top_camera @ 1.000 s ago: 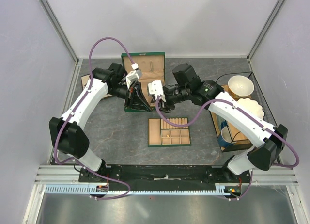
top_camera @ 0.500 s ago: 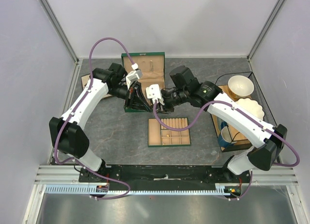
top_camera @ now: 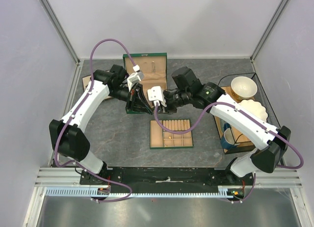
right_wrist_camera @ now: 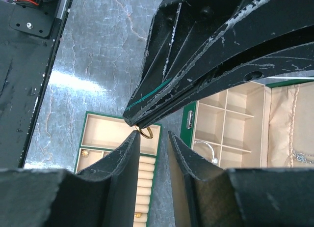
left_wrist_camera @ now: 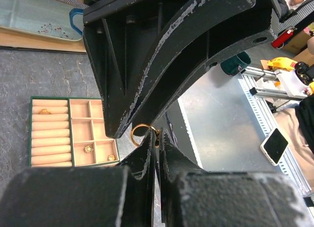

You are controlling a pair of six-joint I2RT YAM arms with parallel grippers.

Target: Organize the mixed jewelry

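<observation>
**Left gripper pinches gold ring, right gripper's fingers flank it**

The two grippers meet tip to tip at mid table, above the near side of the green box (top_camera: 145, 55), with the tray (top_camera: 157, 130) just nearer.

The left gripper (left_wrist_camera: 157, 138) is pinched nearly flat on a thin gold ring (left_wrist_camera: 140, 125), which sticks out at its fingertips.

The right gripper (right_wrist_camera: 152, 134) faces it with a narrow gap between its fingers. The ring sits in that gap. I cannot tell whether either finger touches it.

The box is open with its lid up on the far side. A silvery bangle (right_wrist_camera: 205, 144) lies in one of its tan compartments.

The tray lies flat, with its ring rolls on the far side. Small gold pieces (left_wrist_camera: 88, 149) sit in its square compartments, and one more (left_wrist_camera: 44, 111) sits on the ring rolls.
</observation>
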